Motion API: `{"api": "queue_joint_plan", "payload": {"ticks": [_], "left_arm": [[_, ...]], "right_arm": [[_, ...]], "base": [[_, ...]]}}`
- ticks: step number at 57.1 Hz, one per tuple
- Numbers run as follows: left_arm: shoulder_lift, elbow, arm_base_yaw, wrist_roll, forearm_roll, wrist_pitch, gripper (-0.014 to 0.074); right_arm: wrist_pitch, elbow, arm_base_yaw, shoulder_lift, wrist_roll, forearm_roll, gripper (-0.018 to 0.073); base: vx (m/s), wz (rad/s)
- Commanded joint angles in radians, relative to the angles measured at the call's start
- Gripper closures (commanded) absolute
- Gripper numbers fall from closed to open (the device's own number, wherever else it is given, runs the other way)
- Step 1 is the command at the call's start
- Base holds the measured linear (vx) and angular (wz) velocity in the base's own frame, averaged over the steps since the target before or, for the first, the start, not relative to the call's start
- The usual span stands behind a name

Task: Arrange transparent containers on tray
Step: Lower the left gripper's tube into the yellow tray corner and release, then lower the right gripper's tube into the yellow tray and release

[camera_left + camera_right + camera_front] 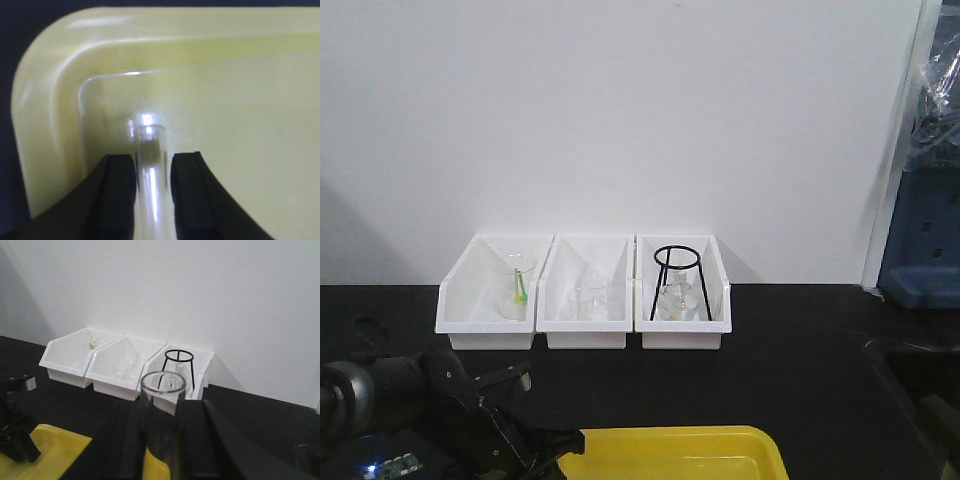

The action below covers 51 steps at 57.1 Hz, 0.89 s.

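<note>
Test tube (149, 145) pinched between left gripper (152, 162) fingers at yellow tray (45, 100) corner. Second test tube (162, 390) held upright by right gripper (162, 415) fingers above worktop (260, 415). Glass judged light, slick, brittle: soft squeeze on wall advised, rim avoided.

Tray (705, 458) yellow; bins (585, 338) white; tabletop (800, 385) black; test tube (150, 172) clear.

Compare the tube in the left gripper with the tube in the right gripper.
The left test tube, in the left gripper, shows a rounded end beyond the jaws; the right test tube, in the right gripper, shows its open rim. The left test tube lies over the yellow tray's inner corner; the right test tube faces the white bins. Both are clear glass, flanked by jaws.
</note>
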Motion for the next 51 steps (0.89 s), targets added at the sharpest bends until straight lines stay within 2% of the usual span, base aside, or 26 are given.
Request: {"api": "queue_joint_plan", "payload": {"ticks": [1,13,19,28,38,43,51], "left_arm": [[-0.073,-0.03,-0.004,-0.009,-0.034,-0.021,0.026],[-0.164,-0.031,-0.004,-0.006,-0.033,-0.022,0.0261],[-0.253,-0.031,-0.004,0.048,-0.033,-0.022,0.0261],[-0.433,-0.031,-0.004,0.15,-0.034,-0.033,0.0261],[-0.602,-0.03,-0.004,0.18,-0.025,-0.069,0.0263],[-0.667,-0.03,-0.004,0.182,-0.022,-0.078,0.0263],[-0.728,-0.03,-0.004,0.179,0.027,-0.075,0.0263]], "right_arm": [[0.002,-0.032,-0.004,0.005,-0.003,-0.011,0.0571],[0.002,-0.032,-0.004,0.016,0.025,0.007,0.0571],[-0.006,-0.035,-0.004,0.08,0.092,0.038,0.0571],[-0.084,-0.099,-0.004,0.301,0.214,0.049,0.0571],[-0.191,-0.243,-0.004,0.612,0.37,0.035,0.0571],[-0.251,-0.314,-0.004,0.759,0.438,-0.011,0.0571],[-0.316,-0.429,-0.004,0.94,0.596,-0.163,0.0571]], "base": [[0.0,0.0],[0.0,0.0],[0.0,0.0],[0.0,0.0],[0.0,0.0],[0.0,0.0],[0.0,0.0]]}}
